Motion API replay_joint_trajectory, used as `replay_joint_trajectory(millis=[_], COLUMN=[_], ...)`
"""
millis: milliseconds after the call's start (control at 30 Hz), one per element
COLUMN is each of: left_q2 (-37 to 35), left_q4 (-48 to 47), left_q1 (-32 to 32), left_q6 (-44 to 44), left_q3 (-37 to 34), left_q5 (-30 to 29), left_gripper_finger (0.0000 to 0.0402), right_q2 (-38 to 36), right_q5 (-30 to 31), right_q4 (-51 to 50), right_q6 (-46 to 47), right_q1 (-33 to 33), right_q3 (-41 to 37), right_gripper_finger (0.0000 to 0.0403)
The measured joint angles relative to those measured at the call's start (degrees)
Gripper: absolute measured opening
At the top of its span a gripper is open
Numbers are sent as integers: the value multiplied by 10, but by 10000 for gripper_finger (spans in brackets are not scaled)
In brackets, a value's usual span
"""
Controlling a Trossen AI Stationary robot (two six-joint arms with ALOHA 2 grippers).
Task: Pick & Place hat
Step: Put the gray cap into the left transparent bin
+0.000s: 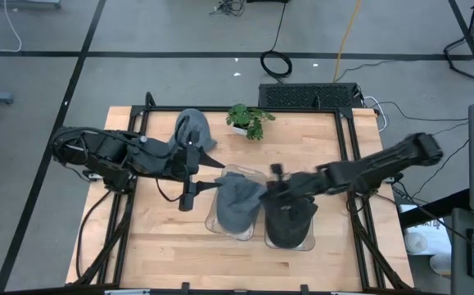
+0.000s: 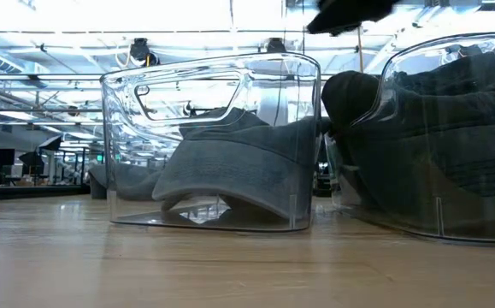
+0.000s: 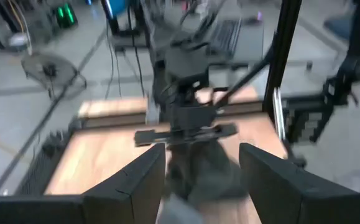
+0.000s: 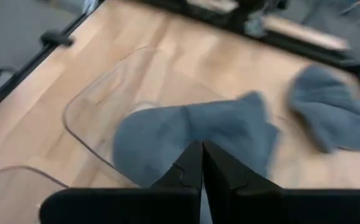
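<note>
A grey hat (image 1: pixel 238 203) lies inside a clear bin (image 2: pixel 119 145), resting on the bin's floor (image 2: pixel 230 184). A dark hat (image 1: pixel 291 223) fills a second clear bin (image 2: pixel 486 60) to its right. Another grey hat (image 1: pixel 191 129) lies on the table at the far left, also in the right wrist view (image 4: pixel 332 112). My right gripper (image 4: pixel 202 163) is shut and empty, hanging above the right edge of the binned grey hat (image 4: pixel 186 134). My left gripper (image 3: pixel 201 186) is open and raised to the left of the bins, facing the right arm with nothing between its fingers.
A small potted plant (image 1: pixel 250 121) stands at the far edge of the wooden table (image 1: pixel 155 246). A black frame runs round the table's sides. Bare wood shows at the near left and along the near edge.
</note>
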Motion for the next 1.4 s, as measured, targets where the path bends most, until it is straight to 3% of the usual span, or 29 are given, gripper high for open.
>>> replay_joint_trajectory(millis=[167, 367, 533, 633, 700, 767, 867, 967, 1400], left_q2=[0, 0, 5, 14, 26, 34, 46, 55, 27], left_q4=[61, 133, 87, 8, -63, -164, -329, -478, -409], left_q1=[0, 0, 1, 2, 5, 10, 40, 84, 350], left_q6=[11, 13, 26, 15, -17, -85, -252, -417, -489], left_q3=[0, 0, 0, 0, 0, 0, 0, -27, -353], left_q5=[0, 0, 0, -1, -17, -79, -164, -183, -68], left_gripper_finger=[214, 214, 214, 214, 214, 214, 214, 215, 307], right_q2=[-180, -360, -456, -496, -514, -522, -524, -520, -475], right_q5=[24, 20, 21, 22, 22, 22, 22, 22, 20], right_q4=[19, 24, 15, 10, 11, 15, 13, 14, 17], right_q6=[1, -16, -15, -12, -11, -6, 4, 4, 28], right_q1=[-4, -3, -3, -3, -3, -3, -3, -3, -3], right_q3=[-141, -217, -258, -271, -273, -273, -273, -273, -273], right_gripper_finger=[0, 0, 0, 0, 0, 0, 0, 0, 0])
